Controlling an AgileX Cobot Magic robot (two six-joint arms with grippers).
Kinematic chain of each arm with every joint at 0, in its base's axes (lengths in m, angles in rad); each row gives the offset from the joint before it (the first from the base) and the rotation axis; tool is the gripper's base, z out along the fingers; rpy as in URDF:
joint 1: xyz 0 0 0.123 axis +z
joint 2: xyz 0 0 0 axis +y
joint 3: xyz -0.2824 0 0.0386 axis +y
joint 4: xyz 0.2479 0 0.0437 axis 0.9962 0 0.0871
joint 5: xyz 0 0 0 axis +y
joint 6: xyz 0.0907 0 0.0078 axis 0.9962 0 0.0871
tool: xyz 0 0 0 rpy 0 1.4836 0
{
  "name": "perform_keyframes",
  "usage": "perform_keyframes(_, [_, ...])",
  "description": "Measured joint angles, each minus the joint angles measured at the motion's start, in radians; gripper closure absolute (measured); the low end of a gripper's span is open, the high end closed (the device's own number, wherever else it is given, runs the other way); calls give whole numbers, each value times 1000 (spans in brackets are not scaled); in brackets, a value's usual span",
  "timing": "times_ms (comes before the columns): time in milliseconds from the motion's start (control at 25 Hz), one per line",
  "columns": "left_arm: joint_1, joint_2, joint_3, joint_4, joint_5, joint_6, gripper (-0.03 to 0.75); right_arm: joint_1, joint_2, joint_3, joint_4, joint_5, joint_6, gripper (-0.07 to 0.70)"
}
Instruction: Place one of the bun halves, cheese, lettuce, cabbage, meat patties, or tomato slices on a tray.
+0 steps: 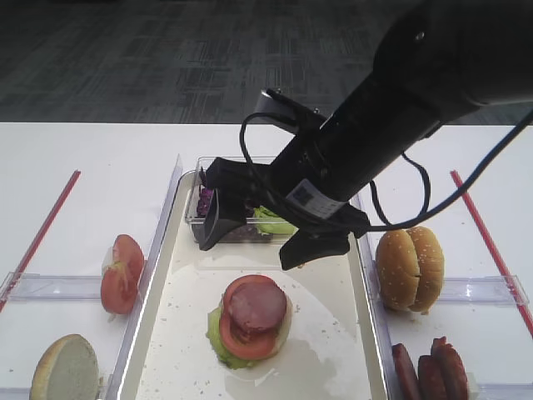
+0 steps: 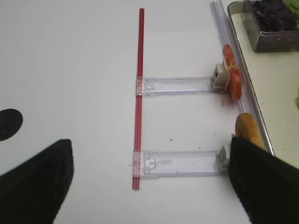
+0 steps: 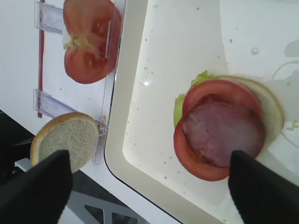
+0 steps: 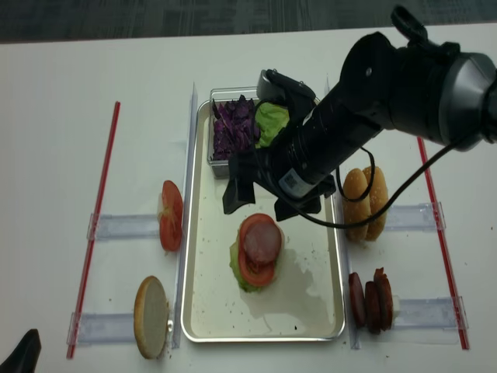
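Observation:
On the long off-white tray point(image 1: 166, 333) lies a stack: a bun half point(image 3: 273, 109), lettuce point(image 3: 179, 108), a tomato slice point(image 3: 208, 91) and a pinkish meat patty point(image 1: 259, 303) point(image 3: 222, 131) on top. My right gripper point(image 1: 262, 235) point(image 3: 149, 186) point(image 4: 268, 198) hangs open just above and behind the stack, holding nothing. Purple cabbage point(image 4: 233, 128) and more lettuce point(image 4: 272, 120) fill a tub at the tray's far end. My left gripper point(image 2: 149, 186) is open over the bare white table left of the tray.
Left of the tray stand tomato slices point(image 1: 122, 273) and a bun half point(image 1: 65, 368) in clear holders. To the right stand bun halves point(image 1: 410, 268) and meat patties point(image 1: 429, 371). Red strips point(image 1: 42, 233) point(image 1: 491, 250) mark both sides.

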Motion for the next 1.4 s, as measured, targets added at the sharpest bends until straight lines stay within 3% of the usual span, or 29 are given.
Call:
perform_keyframes(240, [0, 0, 0, 0, 0, 0, 97, 0, -49, -55, -60, 37, 53, -56])
perform_keyframes(480, [0, 0, 0, 0, 0, 0, 97, 0, -60, -143, -149, 114, 127, -56])
perform_keyframes(840, [0, 0, 0, 0, 0, 0, 97, -2, -60, -177, -246, 137, 187, -56])
perform_keyframes(960, [0, 0, 0, 0, 0, 0, 97, -44, -60, -177, -291, 172, 198, -56])
perform_keyframes(1160, [0, 0, 0, 0, 0, 0, 97, -187, -60, -177, -358, 256, 203, -56])
perform_keyframes(1400, [0, 0, 0, 0, 0, 0, 97, -350, -60, -177, -545, 333, 204, -56])
